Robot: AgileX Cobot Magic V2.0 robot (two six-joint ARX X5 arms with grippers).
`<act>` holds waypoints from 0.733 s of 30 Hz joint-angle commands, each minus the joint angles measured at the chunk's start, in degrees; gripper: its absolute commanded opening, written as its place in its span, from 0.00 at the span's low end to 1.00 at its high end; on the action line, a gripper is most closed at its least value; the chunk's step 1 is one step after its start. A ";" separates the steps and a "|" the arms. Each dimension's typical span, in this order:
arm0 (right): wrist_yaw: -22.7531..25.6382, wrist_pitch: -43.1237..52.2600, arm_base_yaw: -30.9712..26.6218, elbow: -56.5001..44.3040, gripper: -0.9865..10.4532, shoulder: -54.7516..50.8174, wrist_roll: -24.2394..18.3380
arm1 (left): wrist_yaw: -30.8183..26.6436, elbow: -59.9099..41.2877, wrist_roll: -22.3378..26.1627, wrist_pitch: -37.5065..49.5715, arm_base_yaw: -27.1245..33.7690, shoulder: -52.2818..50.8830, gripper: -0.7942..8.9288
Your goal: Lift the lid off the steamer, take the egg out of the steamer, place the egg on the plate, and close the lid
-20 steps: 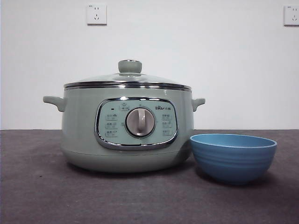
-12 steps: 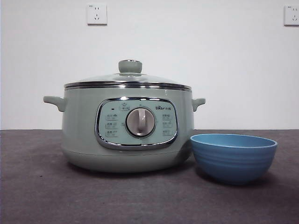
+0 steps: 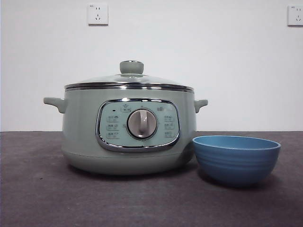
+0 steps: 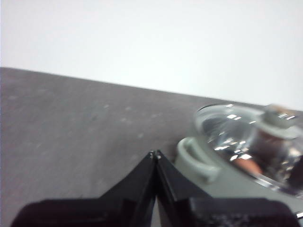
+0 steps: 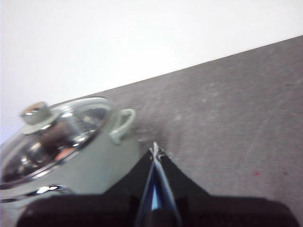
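Nearest the front camera, the plate (image 3: pixel 236 159) sat on the worktop (image 3: pixel 42 198) just beside the steamer (image 3: pixel 129 130), whose lid (image 3: pixel 129 79) was seated with its knob (image 3: pixel 131 66) upright. The left claw (image 4: pixel 154 154) and the right claw (image 5: pixel 155 150) each hung with jaws pressed together, empty, beyond opposite side handles of the steamer, each well short of the knob. Lifting the lid looked not yet begun; the next move likely called for one claw to open and settle around the knob.
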 commanded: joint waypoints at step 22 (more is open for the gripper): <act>-26.97 -37.29 0.66 45.64 0.08 40.28 -27.87 | 32.24 34.97 13.90 -24.39 0.13 29.53 0.07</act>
